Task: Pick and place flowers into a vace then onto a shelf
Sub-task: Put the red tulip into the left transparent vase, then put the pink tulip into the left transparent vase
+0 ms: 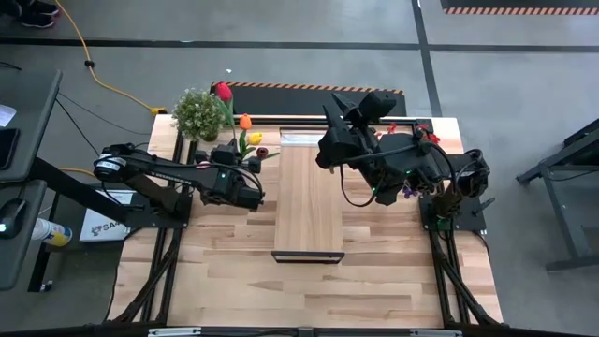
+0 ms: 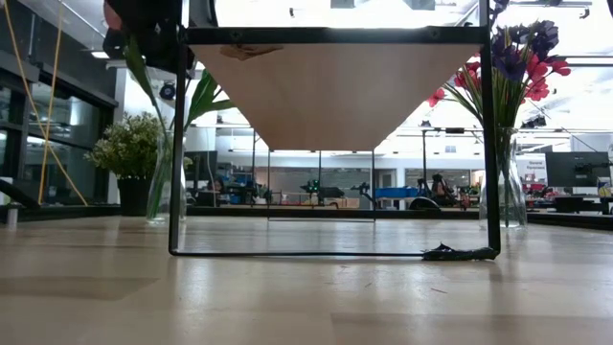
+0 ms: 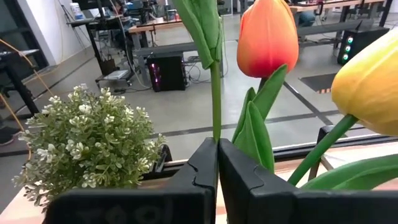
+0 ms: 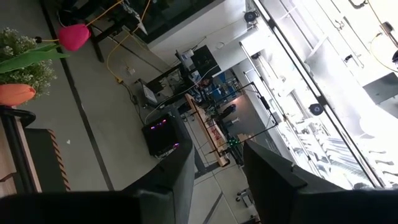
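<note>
Light was even and soft from overhead — the arms cast only faint shadows on the table (image 1: 234, 281). The low view was backlit, bright ceiling lights glaring white behind the shelf (image 2: 335, 91). The nearest yellow tulip (image 3: 373, 87) was blurred — the potted plant (image 3: 87, 146) sharp.

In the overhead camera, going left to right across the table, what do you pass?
Potted plant → left gripper, shut on the stem of the red flower → shelf → right gripper, raised and open → purple and red flowers by the right arm's base.
</note>
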`<state>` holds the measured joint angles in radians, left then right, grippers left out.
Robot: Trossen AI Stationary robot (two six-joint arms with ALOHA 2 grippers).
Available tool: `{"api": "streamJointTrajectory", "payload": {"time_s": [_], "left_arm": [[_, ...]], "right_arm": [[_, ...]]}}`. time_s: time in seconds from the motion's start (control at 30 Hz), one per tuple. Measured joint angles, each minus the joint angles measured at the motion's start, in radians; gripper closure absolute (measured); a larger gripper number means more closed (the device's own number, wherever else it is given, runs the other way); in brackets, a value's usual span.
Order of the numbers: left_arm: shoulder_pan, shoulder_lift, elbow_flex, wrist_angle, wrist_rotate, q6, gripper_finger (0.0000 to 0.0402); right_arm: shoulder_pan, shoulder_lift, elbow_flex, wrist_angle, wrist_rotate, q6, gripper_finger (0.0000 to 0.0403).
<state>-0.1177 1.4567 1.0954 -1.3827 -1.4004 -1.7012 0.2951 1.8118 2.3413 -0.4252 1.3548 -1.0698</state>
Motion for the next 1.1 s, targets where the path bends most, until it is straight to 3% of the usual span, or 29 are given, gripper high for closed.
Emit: {"api": "streamJointTrajectory", "payload": {"time_s": [0.27,0.5,1.0,1.1], "left_arm": [[0.000,0.000,0.000,0.007,0.011,0.002,0.0354],[0.000,0.000,0.000,0.024,0.035,0.002,0.0332],[0.000,0.000,0.034,0.024,0.038,0.003,0.0196],[0.000,0.000,0.079,0.023,0.038,0.081,0.0173]], "right_arm": [[0.000,0.000,0.000,-0.004,0.000,0.024,0.0273],[0.000,0.000,0.000,-0.004,0.000,0.026,0.0273],[0.000,0.000,0.000,-0.004,0.000,0.026,0.0273],[0.000,0.000,0.000,-0.004,0.000,0.026,0.0273]]}}
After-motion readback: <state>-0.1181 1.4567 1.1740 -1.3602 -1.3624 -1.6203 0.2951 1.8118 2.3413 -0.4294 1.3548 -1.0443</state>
